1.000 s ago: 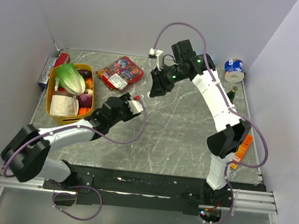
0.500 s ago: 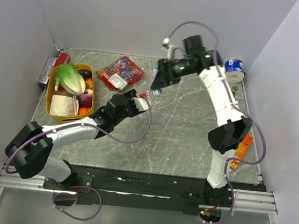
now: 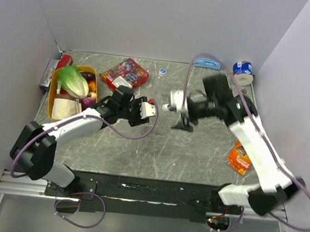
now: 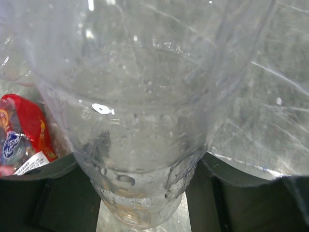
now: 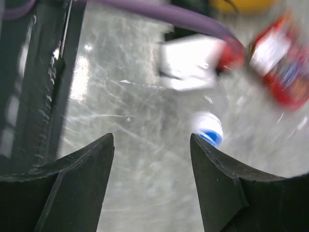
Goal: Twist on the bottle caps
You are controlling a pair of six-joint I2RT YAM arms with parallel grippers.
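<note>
Mid-tabletop [image 3: 195, 154]: my left end effector [image 3: 146, 109] pinches a clear bottle [image 4: 140, 121], its body filling the left wrist view btwn my two dark fingers [image 4: 48, 203]. A blue cap [image 5: 211, 137] seems to sit on that bottle's far end, tho the right wrist view is too blurred to be sure. My right end effector [image 5: 152, 137] hangs just beside the cap, fingers spread w/ nothing btwn them. A second bottle [image 3: 162, 72], blue-capped, stands upright at the back, near a red packet [image 3: 127, 73].
</note>
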